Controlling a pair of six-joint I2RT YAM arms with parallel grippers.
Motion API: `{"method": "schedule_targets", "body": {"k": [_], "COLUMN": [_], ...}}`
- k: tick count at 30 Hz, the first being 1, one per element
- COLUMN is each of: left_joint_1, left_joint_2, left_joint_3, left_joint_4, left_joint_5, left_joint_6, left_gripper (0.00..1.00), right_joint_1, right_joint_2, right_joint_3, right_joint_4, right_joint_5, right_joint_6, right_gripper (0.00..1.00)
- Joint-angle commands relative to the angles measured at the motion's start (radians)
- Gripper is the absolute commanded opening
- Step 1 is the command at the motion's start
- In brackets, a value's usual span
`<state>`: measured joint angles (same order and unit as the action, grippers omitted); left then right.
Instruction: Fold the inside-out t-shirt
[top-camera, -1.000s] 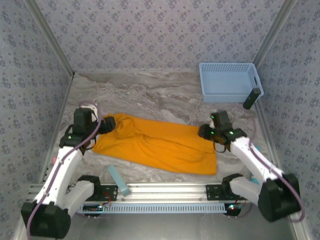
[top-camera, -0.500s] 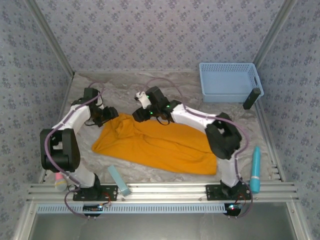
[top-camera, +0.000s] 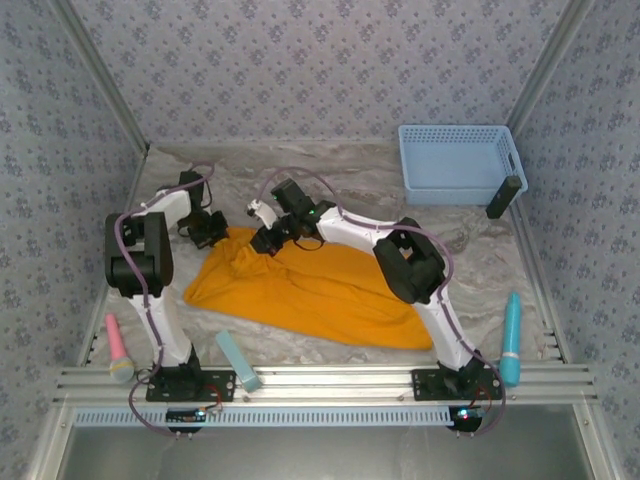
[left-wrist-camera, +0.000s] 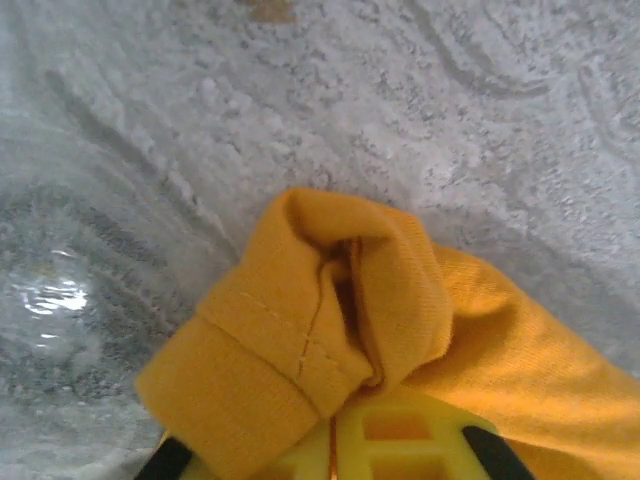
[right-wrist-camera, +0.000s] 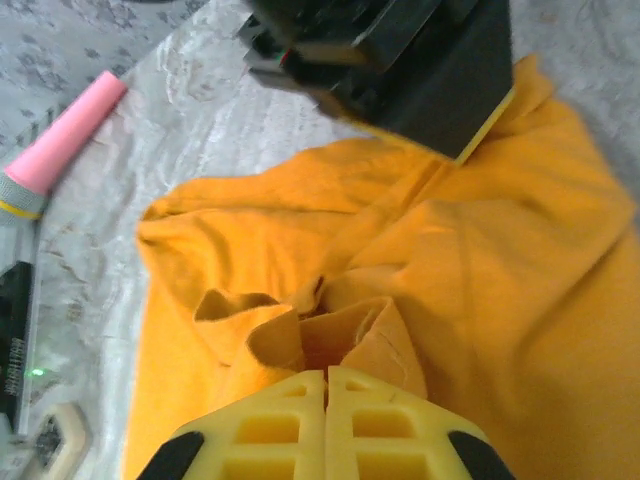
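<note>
The inside-out t-shirt (top-camera: 320, 290) is an orange-yellow heap lying flat across the middle of the table. At its far-left corner my left gripper (top-camera: 208, 230) is shut on a hemmed, bunched edge of the t-shirt (left-wrist-camera: 300, 320); cloth drapes over the yellow fingertips (left-wrist-camera: 400, 435) of the left gripper (left-wrist-camera: 345, 430). Just to the right, my right gripper (top-camera: 268, 238) reaches across the shirt. That right gripper (right-wrist-camera: 327, 380) is shut but empty over a raised fold of the t-shirt (right-wrist-camera: 520, 260), its jaws pressed together.
A light blue basket (top-camera: 458, 165) stands at the back right, a black object (top-camera: 503, 197) beside it. A pink tool (top-camera: 117, 345), a pale blue bar (top-camera: 238, 360) and a teal tool (top-camera: 511, 335) lie near the front rail. The left gripper's black body (right-wrist-camera: 400, 60) is close ahead of the right wrist.
The right arm swung from the shirt's right end across to its far-left corner. The left gripper moved back and slightly right. Both grippers closed, only the left on cloth.
</note>
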<state>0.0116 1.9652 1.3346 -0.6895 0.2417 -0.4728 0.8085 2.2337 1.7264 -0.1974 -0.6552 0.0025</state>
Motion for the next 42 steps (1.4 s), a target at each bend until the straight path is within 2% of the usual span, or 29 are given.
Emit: {"method": "schedule_targets", "body": {"k": [1, 4, 8, 10, 12, 15, 19, 24, 25, 26, 29, 35, 39, 40, 42], "left_joint_1": [0.023, 0.031, 0.04, 0.042, 0.041, 0.036, 0.017, -0.003, -0.004, -0.005, -0.007, -0.001, -0.001, -0.002, -0.001], "left_joint_2": [0.021, 0.037, 0.075, 0.09, 0.07, -0.02, -0.21, -0.433, -0.459, -0.481, -0.52, -0.579, -0.593, -0.587, -0.579], "left_joint_3": [0.057, 0.09, 0.137, 0.161, 0.159, 0.123, -0.005, -0.288, -0.336, -0.368, -0.456, -0.549, -0.568, -0.571, -0.575], "left_joint_4": [-0.035, -0.052, -0.069, -0.094, -0.096, -0.113, -0.169, -0.179, -0.182, -0.183, -0.159, -0.073, -0.059, -0.056, -0.047], "left_joint_5": [-0.017, -0.035, -0.022, 0.022, 0.081, 0.089, 0.032, 0.057, 0.051, 0.042, 0.033, 0.03, 0.038, 0.037, 0.031], "left_joint_6": [0.0, 0.022, 0.055, 0.067, 0.066, 0.054, 0.026, 0.032, 0.033, 0.03, 0.008, -0.072, -0.069, -0.068, -0.067], "left_gripper": [0.06, 0.06, 0.1, 0.22, 0.3, 0.43, 0.45, 0.43, 0.43, 0.43, 0.46, 0.5, 0.5, 0.5, 0.49], "right_joint_1": [0.047, 0.108, 0.184, 0.201, 0.207, 0.2, 0.17, 0.184, 0.198, 0.214, 0.274, 0.354, 0.369, 0.373, 0.376], "right_joint_2": [-0.145, -0.245, -0.291, -0.299, -0.33, -0.391, -0.381, -0.335, -0.334, -0.33, -0.321, -0.216, -0.122, -0.102, -0.1], "right_joint_3": [-0.084, -0.249, -0.458, -0.488, -0.507, -0.512, -0.445, -0.424, -0.44, -0.452, -0.474, -0.406, -0.334, -0.319, -0.31], "right_joint_4": [-0.086, -0.063, 0.046, 0.044, 0.05, 0.065, 0.065, 0.13, 0.15, 0.166, 0.21, 0.244, 0.239, 0.244, 0.249], "right_joint_5": [-0.031, 0.083, 0.229, 0.261, 0.281, 0.295, 0.375, 0.413, 0.418, 0.447, 0.547, 0.879, 0.992, 1.031, 1.061], "right_joint_6": [-0.116, -0.144, -0.108, -0.083, -0.07, -0.06, -0.02, 0.015, 0.015, 0.014, -0.014, -0.133, -0.18, -0.184, -0.184], "right_gripper": [0.0, 0.0, 0.37, 0.4, 0.41, 0.44, 0.46, 0.51, 0.59, 0.61, 0.62, 0.61, 0.58, 0.54, 0.36]}}
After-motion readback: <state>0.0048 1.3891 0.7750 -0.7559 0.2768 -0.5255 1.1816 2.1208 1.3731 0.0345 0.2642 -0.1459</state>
